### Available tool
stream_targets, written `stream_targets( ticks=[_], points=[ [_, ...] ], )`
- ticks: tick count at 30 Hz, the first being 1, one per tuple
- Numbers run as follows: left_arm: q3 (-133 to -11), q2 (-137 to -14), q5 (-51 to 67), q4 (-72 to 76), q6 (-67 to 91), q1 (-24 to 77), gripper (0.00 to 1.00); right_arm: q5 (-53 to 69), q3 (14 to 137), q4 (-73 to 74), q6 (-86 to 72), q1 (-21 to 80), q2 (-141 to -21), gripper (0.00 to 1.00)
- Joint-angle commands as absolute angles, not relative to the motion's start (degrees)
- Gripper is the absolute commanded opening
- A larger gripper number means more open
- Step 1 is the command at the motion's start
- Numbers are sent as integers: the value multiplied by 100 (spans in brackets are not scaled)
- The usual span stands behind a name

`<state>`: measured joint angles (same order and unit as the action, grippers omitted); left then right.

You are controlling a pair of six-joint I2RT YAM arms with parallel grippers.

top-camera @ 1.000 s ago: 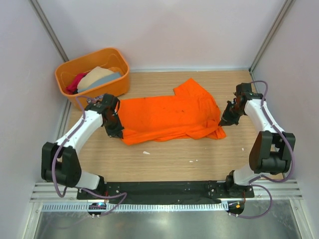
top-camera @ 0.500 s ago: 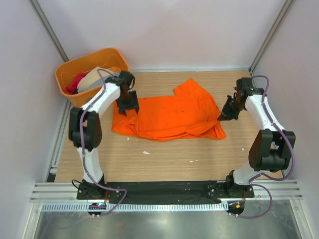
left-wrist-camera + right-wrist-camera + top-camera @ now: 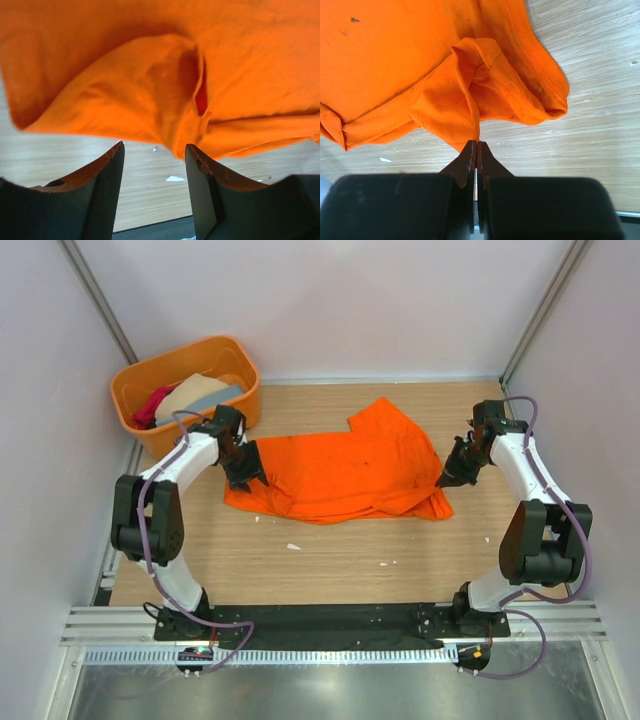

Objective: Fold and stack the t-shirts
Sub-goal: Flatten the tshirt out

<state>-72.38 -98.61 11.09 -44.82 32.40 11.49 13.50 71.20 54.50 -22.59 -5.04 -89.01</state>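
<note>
wooden table point(image 3: 340, 562) bears orange t-shirt point(image 3: 340, 475), orange tub point(image 3: 183, 347).

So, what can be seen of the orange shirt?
The orange shirt is soft, bright cloth. It lies crumpled and partly folded on the wooden table, with one sleeve pointing to the far side. A few dark specks mark it. The right end effector pinches a fold at its right edge. The left end effector stands open at its left edge, not gripping.

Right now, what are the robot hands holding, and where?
The right gripper pinches a bunched fold at the right edge of the bright orange cloth t-shirt. The left gripper is open and holds nothing.
</note>
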Motion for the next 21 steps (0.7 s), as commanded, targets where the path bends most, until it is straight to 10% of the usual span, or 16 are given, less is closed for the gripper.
stream_targets(
  ticks=[1,21],
  points=[
    [-7681,-10203,1600,-3859,3419,1221,52,1441,7181,5414,-2206,-492,-8692,1],
    [-8674,-11311,677,-4851,3946,1687,37,1477,7260,5335,-2250,-483,-8789,1]
  ],
)
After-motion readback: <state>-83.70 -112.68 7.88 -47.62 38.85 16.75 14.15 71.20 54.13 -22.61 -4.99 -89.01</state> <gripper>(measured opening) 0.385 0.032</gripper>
